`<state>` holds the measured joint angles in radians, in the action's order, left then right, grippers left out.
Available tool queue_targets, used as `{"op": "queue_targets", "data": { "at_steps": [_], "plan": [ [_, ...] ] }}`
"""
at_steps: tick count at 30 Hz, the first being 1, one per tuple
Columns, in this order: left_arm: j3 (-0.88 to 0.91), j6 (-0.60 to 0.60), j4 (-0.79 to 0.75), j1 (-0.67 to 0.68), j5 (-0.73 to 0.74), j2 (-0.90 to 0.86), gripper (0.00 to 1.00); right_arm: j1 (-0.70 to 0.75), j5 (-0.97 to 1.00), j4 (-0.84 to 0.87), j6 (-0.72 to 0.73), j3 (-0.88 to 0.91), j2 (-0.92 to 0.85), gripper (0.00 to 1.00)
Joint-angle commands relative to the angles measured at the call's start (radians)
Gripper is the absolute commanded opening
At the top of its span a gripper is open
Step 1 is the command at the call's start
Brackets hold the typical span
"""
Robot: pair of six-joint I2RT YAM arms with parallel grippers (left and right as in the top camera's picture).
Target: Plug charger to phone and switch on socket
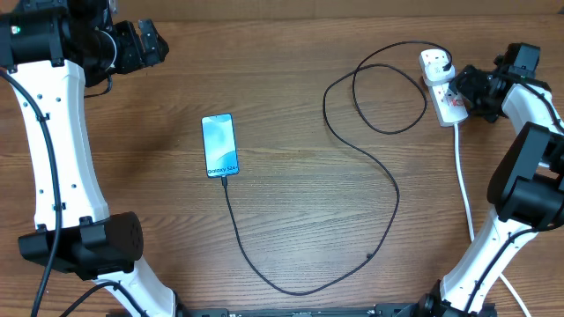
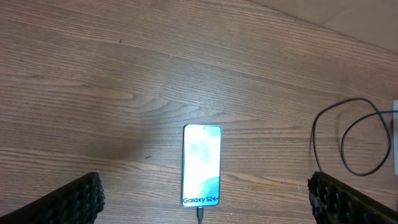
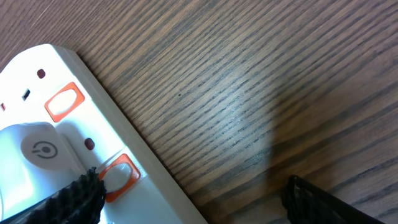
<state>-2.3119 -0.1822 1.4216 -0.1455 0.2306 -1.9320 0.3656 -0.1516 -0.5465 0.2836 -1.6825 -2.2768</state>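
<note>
The phone (image 1: pixel 220 145) lies flat mid-left on the table, its screen lit with "Galaxy S24+". It also shows in the left wrist view (image 2: pixel 202 165). The black charger cable (image 1: pixel 352 150) is plugged into the phone's bottom edge and loops right to its white plug head (image 1: pixel 434 64), seated in the socket (image 1: pixel 449 104). My left gripper (image 2: pixel 202 199) is open, high above the phone, holding nothing. My right gripper (image 3: pixel 189 199) is open at the socket (image 3: pixel 37 118). Its left finger sits at the edge of an orange-red switch (image 3: pixel 117 176). A second switch (image 3: pixel 64 101) lies further along.
The socket's thick white cord (image 1: pixel 464 189) runs down the right side toward the right arm's base. The cable's big loop (image 1: pixel 388 88) lies between phone and socket. The table's far edge shows at the top right of the left wrist view.
</note>
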Motion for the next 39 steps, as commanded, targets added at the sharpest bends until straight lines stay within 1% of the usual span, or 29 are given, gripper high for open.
{"op": "queue_targets", "data": {
  "at_steps": [1,2,13,20,28,39],
  "plan": [
    [-0.001,0.002,0.0,0.002,-0.002,-0.01,1.0,-0.052,-0.101,-0.046,0.023,0.059,-0.101,0.97],
    [-0.001,0.002,0.0,0.002,-0.002,-0.01,1.0,-0.046,-0.092,-0.046,0.023,0.055,-0.1,1.0],
    [-0.001,0.002,0.0,0.002,-0.002,-0.01,1.0,0.029,-0.086,-0.084,0.024,-0.015,-0.074,1.0],
    [-0.001,0.002,0.0,0.002,-0.002,-0.01,1.0,0.017,-0.085,-0.076,0.023,-0.011,-0.074,1.0],
    [-0.001,0.002,0.0,0.002,-0.002,-0.01,1.0,-0.01,-0.054,-0.028,0.023,0.035,-0.077,1.0],
    [-0.001,0.002,0.0,0.002,-0.002,-0.01,1.0,-0.012,-0.025,-0.026,0.023,0.039,-0.096,1.0]
  ]
}}
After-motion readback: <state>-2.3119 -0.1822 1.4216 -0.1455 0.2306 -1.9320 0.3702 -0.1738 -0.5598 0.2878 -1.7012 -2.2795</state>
